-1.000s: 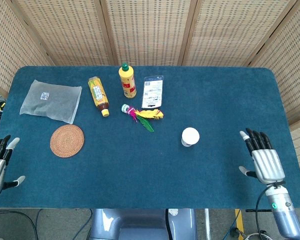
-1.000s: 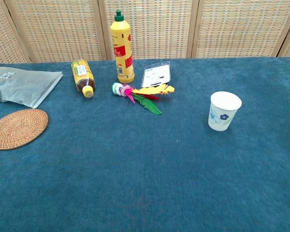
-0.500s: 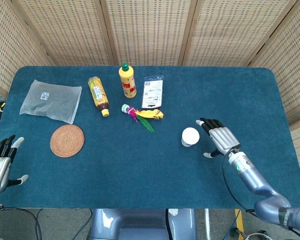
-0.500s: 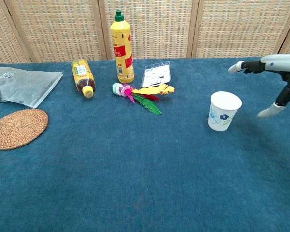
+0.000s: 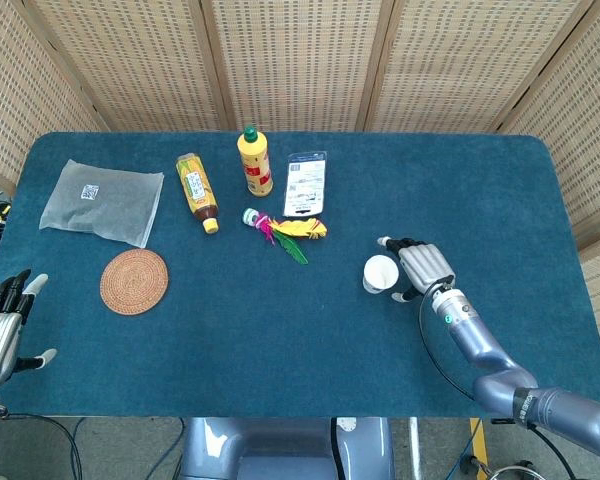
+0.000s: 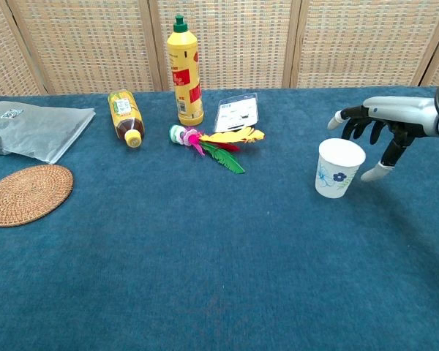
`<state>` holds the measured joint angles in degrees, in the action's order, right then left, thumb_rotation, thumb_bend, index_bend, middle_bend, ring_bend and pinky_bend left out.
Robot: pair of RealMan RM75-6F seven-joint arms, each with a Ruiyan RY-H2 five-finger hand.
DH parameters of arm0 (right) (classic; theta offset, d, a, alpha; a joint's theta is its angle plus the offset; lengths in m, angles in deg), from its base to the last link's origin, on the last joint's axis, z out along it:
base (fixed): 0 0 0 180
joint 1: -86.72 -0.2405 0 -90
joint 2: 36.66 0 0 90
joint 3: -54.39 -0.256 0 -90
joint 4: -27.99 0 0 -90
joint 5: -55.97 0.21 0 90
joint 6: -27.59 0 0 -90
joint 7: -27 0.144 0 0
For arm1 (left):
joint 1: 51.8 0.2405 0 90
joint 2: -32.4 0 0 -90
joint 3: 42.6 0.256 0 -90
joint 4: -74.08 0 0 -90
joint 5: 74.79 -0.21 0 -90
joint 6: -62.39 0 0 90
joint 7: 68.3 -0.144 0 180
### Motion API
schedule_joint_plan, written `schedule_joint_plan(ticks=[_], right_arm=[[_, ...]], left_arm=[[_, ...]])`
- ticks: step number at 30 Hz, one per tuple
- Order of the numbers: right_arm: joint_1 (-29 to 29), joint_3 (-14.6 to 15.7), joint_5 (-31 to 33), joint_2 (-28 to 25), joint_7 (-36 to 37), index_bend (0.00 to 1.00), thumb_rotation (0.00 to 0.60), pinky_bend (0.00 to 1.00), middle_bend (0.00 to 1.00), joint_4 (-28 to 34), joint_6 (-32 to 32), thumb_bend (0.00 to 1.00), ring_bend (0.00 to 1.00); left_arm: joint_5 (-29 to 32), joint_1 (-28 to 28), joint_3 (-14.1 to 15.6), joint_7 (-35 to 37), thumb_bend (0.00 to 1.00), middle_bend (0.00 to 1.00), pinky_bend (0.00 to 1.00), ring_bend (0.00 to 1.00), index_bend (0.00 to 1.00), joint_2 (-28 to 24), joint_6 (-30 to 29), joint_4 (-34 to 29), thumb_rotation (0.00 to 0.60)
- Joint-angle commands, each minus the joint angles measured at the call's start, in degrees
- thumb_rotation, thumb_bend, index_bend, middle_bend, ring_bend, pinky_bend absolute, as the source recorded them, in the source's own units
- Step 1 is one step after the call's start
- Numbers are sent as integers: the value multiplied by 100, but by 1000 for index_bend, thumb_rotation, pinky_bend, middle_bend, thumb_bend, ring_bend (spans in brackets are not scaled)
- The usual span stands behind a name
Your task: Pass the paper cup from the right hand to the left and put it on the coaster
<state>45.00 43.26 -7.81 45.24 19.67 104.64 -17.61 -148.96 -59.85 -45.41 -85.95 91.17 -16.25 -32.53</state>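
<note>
Upright white flower-printed paper cup (image 6: 339, 168), well apart from round woven coaster (image 6: 25, 194)

1. The paper cup (image 6: 339, 168) stands upright on the table (image 5: 280, 330), right of centre.
2. The right hand (image 6: 377, 131) is just beside the cup, on its right.
3. The coaster (image 5: 134, 281) lies far left, in front of the plastic bag (image 5: 102, 200).
4. The left hand (image 5: 0, 330) sits at the table's near left edge.

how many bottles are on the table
2. A tall yellow bottle stands upright at the back, and a smaller bottle lies on its side to its left. None seems hidden.
</note>
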Motion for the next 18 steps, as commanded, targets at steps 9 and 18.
schedule_joint_plan(ticks=[9,18], right_arm=[[-64,-144,-398,22,448,405,600,520,482,352,-223,116,468],[-703,-583,170,270,244,405,600,520,482,991,176,117,468]], left_arm=[[28,-3,-4,146,0,0,0,0,0,-80,33,-20,600],[-5,-10,-3,414,0,0,0,0,0,-201,92,-30,600]])
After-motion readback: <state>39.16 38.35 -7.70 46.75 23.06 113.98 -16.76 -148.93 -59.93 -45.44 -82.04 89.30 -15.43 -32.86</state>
